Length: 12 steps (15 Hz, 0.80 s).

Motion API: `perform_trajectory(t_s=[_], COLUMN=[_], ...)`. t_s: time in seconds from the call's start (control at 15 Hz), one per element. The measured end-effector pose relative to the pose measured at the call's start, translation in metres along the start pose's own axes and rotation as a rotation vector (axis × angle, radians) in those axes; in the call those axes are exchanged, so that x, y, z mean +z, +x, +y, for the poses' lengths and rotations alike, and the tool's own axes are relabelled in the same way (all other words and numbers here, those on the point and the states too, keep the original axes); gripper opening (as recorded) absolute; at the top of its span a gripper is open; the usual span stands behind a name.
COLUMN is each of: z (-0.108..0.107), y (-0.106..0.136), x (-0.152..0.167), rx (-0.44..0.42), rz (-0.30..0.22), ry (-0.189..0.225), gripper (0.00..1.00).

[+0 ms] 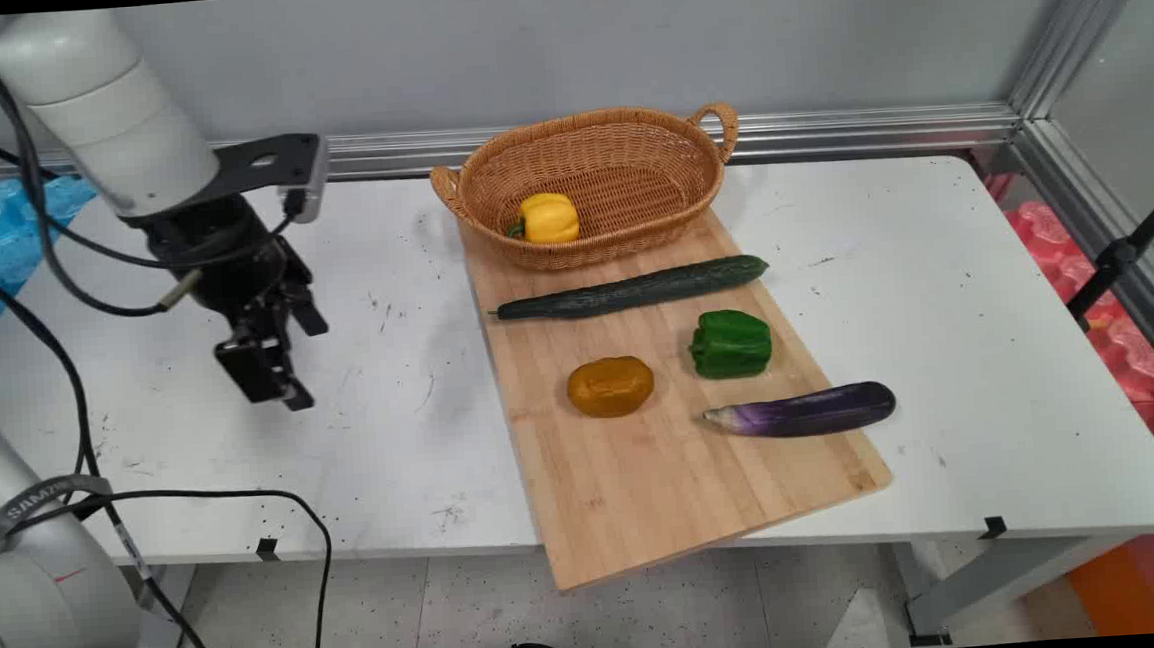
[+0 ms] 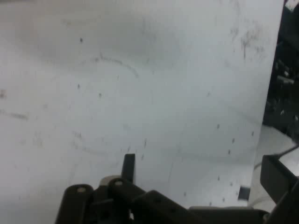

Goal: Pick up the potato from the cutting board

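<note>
"Where was the black two-finger gripper (image 1: 275, 383) when you looked?"

"Over the left part of the white table (image 1: 936, 292), well above bare tabletop and holding nothing. Its fingers (image 2: 128, 167) stood spread well apart, and the hand's own camera saw only scuffed white surface between them."

"And the vegetables?"

"All well off to its right, on a pale wooden cutting board (image 1: 647, 480) that lay at a slant and stuck out past the table's near edge. A woven wicker basket with two handles (image 1: 625, 121) sat at the board's far end with a yellow bell pepper (image 1: 548, 218) inside, against its left wall. In front of it lay a long dark green cucumber (image 1: 635, 289) across the board, then a green bell pepper (image 1: 731, 344) and a rounded orange-brown vegetable (image 1: 610, 386) side by side but apart. A purple aubergine (image 1: 803, 411) lay nearest, its blunt end over the board's right edge."

"Why so spaced out?"

"My guess: nothing touched its neighbour, so open fingers could come down round any one of them"
</note>
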Motion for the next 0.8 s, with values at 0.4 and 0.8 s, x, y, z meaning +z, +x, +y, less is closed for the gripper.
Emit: perform_trajectory(t_s=[0.4,0.8], z=[0.004,0.018], y=[0.061,0.119], x=[0.014,0.034], rx=[0.013,0.045], rz=[0.116,0.228], ry=[0.019,0.053], gripper=[1.0,1.0])
